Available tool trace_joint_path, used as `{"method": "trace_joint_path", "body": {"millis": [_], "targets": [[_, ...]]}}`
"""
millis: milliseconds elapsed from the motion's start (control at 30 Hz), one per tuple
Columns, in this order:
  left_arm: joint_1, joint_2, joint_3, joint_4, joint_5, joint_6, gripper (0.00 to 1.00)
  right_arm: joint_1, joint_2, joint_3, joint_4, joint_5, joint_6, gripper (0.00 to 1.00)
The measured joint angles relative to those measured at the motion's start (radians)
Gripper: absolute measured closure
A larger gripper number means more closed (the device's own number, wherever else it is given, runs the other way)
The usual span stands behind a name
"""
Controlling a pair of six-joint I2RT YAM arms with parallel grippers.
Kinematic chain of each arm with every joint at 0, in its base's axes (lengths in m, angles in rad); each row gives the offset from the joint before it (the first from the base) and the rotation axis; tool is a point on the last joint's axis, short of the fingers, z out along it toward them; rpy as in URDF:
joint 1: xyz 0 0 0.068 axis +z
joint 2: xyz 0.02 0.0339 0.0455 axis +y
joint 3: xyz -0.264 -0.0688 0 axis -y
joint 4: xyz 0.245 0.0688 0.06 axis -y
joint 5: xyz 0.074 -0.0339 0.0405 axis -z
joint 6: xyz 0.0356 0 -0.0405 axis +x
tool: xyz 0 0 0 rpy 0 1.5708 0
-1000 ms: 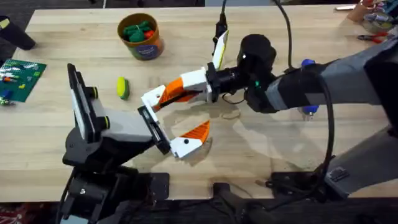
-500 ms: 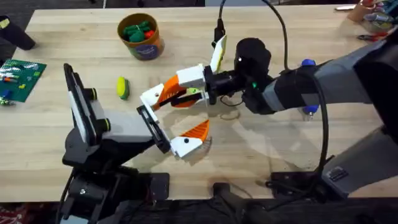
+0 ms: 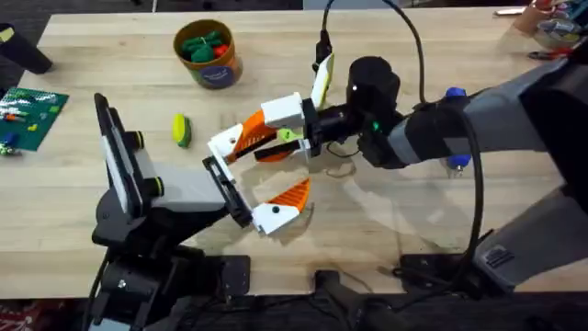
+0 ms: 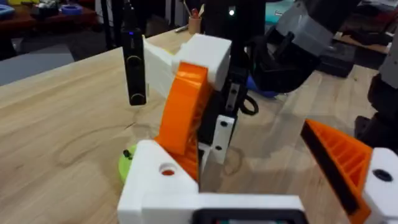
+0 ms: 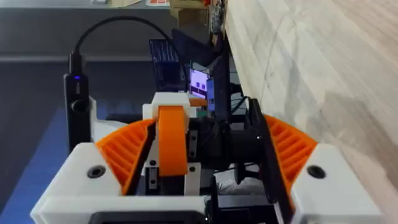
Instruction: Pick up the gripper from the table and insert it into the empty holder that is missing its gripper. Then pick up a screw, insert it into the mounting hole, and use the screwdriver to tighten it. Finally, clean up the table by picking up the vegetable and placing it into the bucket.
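Observation:
The lime-green screw holder shows under my right gripper (image 3: 266,138), which reaches in from the right. In the left wrist view the lime-green screw holder lies low by the table, half behind a white finger. My right gripper (image 5: 202,134) is open, and an orange-and-white finger of the left arm stands between its pads. My left gripper (image 3: 253,179) is open wide. The yellow-green vegetable (image 3: 181,129) lies left of both. The bucket (image 3: 209,53) stands at the back left. The screwdriver's blue handle (image 3: 454,93) peeks past the right arm. Black screws show on the lime-green screw holder.
Green and red toys fill the bucket. A green circuit board (image 3: 32,115) lies at the left edge, with a black object (image 3: 23,51) behind it. Loose items (image 3: 551,28) sit at the back right corner. A cable (image 3: 418,37) arcs over the right arm.
My right gripper has sunk slightly and opened around the left gripper's upper finger. The lime-green screw holder now shows beneath it. The left arm has barely moved.

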Motion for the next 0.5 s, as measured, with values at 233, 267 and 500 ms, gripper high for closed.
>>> {"method": "trace_joint_path", "body": {"millis": [233,267,500], "targets": [[-0.003,0.0,0.0,-0.001,0.026,0.0,0.014,-0.021,0.0,0.0,0.0,-0.04,0.0,0.009],[-0.005,0.0,0.0,-0.003,0.038,0.0,0.014,-0.025,0.0,0.0,0.002,-0.043,0.0,0.009],[-0.025,0.0,0.0,-0.009,0.118,-0.001,0.014,-0.086,0.0,0.001,0.008,-0.065,0.0,0.008]]}}
